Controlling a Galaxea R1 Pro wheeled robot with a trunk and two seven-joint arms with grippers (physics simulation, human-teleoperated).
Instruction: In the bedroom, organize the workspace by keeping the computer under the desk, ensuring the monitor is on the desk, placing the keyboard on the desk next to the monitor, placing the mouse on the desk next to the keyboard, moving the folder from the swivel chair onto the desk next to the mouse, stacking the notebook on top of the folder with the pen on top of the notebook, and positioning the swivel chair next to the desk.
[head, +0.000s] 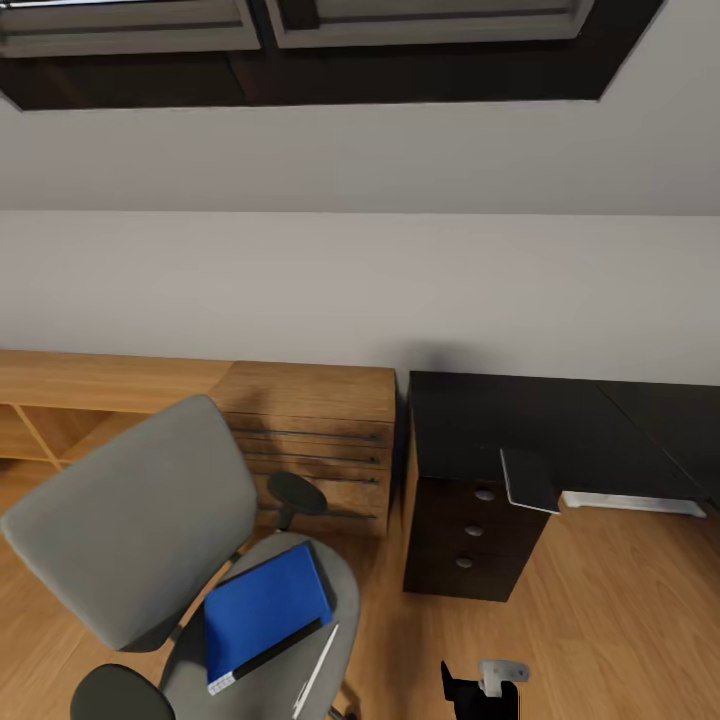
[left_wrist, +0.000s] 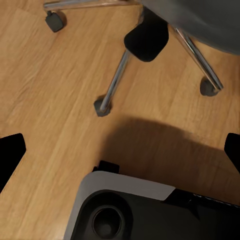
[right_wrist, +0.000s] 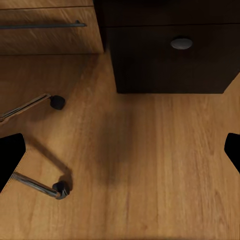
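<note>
1. Left gripper (left_wrist: 120, 150): in the left wrist view its two dark fingertips sit at the opposite frame edges, well apart. The jaws are judged wide open, with nothing held. It hangs over bare wooden floor (left_wrist: 50, 90), just beside the chrome star base (left_wrist: 117, 80) of the swivel chair.

2. Right gripper (right_wrist: 120, 150): the same wide spread is noted in the right wrist view, with nothing between the fingertips. It faces the floor in front of the desk's drawer unit (right_wrist: 170, 60), one round silver knob (right_wrist: 181, 43) showing.

3. Swivel chair (head: 130, 520): found at about 8 o'clock in the head view, near the desk but not yet set against it.

4. Folder (head: 262, 610): the bright blue folder lies flat on the chair seat at roughly 7 o'clock, dark spine toward the seat's front edge. It is judged untouched, awaiting transfer.

5. Pen (head: 318, 668): a thin pale stick lies on the seat just beside the folder's spine.

6. Desk (head: 470, 430): the glossy black top is seen at 4 o'clock. A flat dark item with a pale edge (head: 530, 480) overhangs its front; it cannot be identified with confidence.

7. Wooden dresser (head: 310, 440): stands just left of the desk, with a narrow gap between them; not part of the task.

8. Judgement: both arms are held low and open, presumably as a travel posture while the chair is approached.
</note>
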